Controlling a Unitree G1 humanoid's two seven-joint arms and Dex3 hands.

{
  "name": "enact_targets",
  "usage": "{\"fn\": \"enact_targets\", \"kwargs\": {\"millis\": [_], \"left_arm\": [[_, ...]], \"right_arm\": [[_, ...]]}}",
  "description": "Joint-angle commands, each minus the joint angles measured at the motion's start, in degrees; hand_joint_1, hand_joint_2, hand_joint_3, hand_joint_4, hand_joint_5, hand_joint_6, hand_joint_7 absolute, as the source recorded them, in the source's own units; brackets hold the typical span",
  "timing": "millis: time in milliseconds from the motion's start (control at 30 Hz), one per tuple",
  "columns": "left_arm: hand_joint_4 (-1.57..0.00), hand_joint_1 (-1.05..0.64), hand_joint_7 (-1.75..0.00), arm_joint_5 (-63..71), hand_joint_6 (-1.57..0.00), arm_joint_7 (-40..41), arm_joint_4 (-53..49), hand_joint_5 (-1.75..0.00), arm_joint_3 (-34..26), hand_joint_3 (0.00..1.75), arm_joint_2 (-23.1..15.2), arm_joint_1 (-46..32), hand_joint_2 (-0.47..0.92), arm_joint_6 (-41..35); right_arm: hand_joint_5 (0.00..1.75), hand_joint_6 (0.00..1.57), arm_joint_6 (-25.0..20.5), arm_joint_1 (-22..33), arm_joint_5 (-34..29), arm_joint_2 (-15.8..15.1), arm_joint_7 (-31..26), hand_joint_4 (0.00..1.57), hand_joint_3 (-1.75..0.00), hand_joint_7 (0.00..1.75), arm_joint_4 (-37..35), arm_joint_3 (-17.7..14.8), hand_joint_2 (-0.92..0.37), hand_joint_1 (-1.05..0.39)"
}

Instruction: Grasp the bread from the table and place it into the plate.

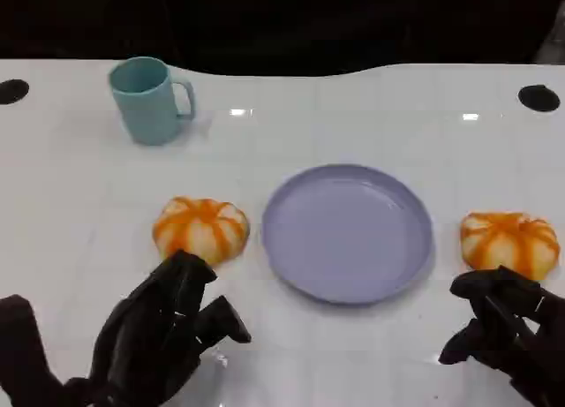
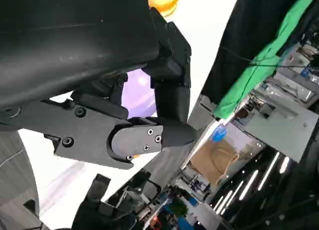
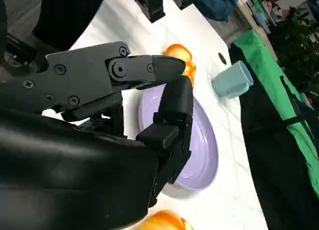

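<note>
- Two bread rolls sit on the white tabletop (image 1: 371,107), one on each side of the plate (image 1: 348,232); neither is in it, so placing is not done.
- Left bread (image 1: 200,229) lies just beside the plate's left rim; right bread (image 1: 509,242) sits near its right rim, a little apart.
- Plate is between them, probably central so either arm can reach it.
- Left robot hand (image 1: 163,332) is on the near side of the plate, fingertips at the near edge of the left bread; fingers apart, grasping nothing, likely staged for a grab.
- Right robot hand (image 1: 510,332) is just short of the right bread, fingers half-curled but apart, nothing held.
- Teal mug (image 1: 148,99) stands far beyond the plate to its left, out of the way.
</note>
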State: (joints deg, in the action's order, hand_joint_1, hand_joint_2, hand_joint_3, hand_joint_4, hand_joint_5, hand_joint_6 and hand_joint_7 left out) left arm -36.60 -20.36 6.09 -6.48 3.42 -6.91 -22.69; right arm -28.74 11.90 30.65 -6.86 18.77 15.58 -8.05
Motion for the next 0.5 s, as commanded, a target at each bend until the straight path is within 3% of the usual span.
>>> {"fn": "enact_targets", "kwargs": {"millis": [33, 500], "left_arm": [[-0.74, -0.52, -1.75, -0.06, -0.54, 0.04, 0.09, -1.75, -0.56, 0.40, -0.58, 0.26, 0.92, 0.21], [-0.72, -0.52, -1.75, 0.00, -0.53, 0.04, 0.36, -1.75, -0.55, 0.41, -0.71, 0.16, 0.92, 0.09]], "right_arm": [[1.47, 0.53, 0.11, -0.03, 0.07, -0.49, -0.20, 0.59, -0.28, 1.12, 0.51, -0.26, -0.92, -0.45], [1.47, 0.53, -0.33, -0.13, 0.47, -0.56, -0.12, 0.59, -0.28, 1.13, 0.61, -0.33, -0.92, -0.44]]}}
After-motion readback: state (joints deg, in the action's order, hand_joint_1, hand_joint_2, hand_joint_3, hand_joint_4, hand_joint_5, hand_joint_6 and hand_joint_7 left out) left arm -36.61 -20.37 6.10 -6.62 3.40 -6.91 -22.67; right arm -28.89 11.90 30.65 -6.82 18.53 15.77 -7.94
